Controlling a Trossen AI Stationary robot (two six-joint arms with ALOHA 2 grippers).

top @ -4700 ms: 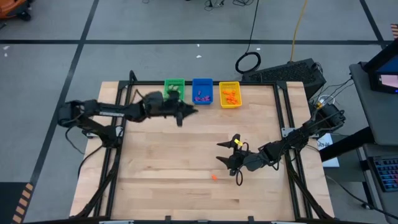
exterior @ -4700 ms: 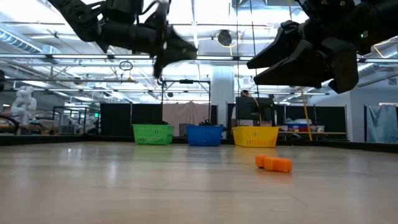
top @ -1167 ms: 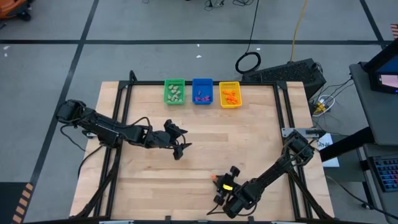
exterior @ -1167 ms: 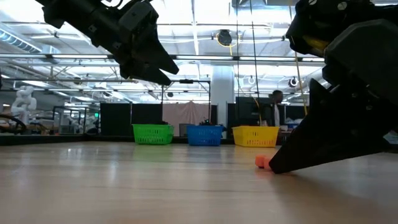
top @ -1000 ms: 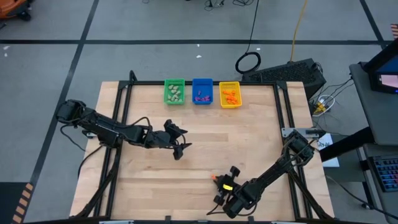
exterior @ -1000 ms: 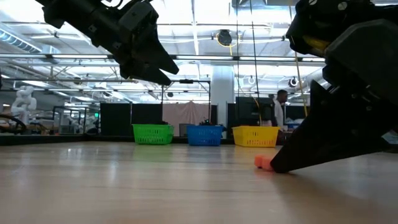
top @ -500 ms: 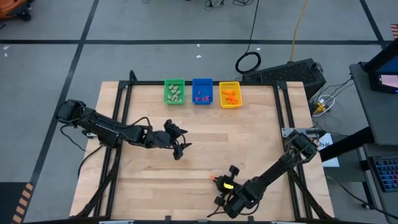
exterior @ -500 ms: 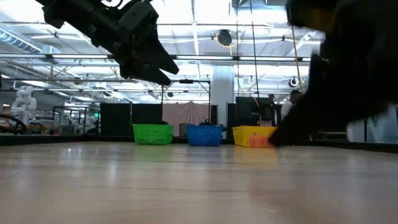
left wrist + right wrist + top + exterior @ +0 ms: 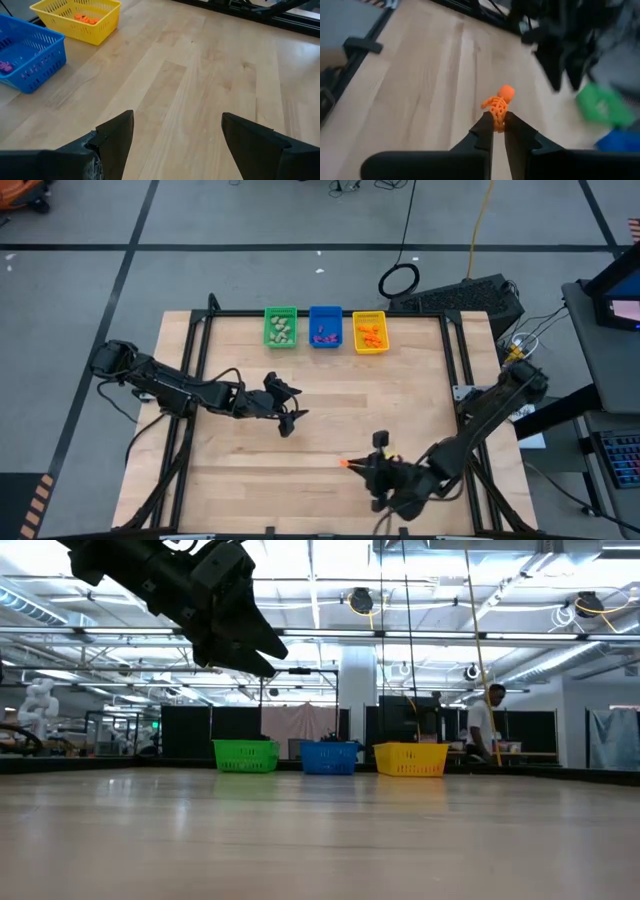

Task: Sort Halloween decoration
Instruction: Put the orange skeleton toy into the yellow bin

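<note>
The Halloween decoration in play is a small orange skeleton-like figure (image 9: 499, 102), held in my right gripper (image 9: 498, 125), which is shut on it above the table's near middle (image 9: 350, 466). Other trinkets lie in the three bins at the far edge: pale ones in the green bin (image 9: 280, 327), purple in the blue bin (image 9: 325, 327), orange in the yellow bin (image 9: 369, 332). My left gripper (image 9: 293, 423) hangs open over the table's left middle with nothing between its fingers (image 9: 177, 125). My right gripper pinches the orange figure's lower end (image 9: 498, 120) between its two fingertips. The figure's trunk and round head stick out past the tips. The fingers come from the table's right, slanting a little down. The figure is lifted clear of the table.
In the low view the green (image 9: 246, 755), blue (image 9: 330, 757) and yellow (image 9: 411, 759) bins stand in a row at the far edge, with bare wood in front of them. A person (image 9: 487, 725) walks in the room behind. Black frame rails run along the table's sides (image 9: 462, 370).
My right gripper has risen from the tabletop and rolled about its own line, carrying the orange figure, which lay on the wood and is now lifted clear. In the low view the gripper and figure have gone up out of the picture. The person behind has walked rightward.
</note>
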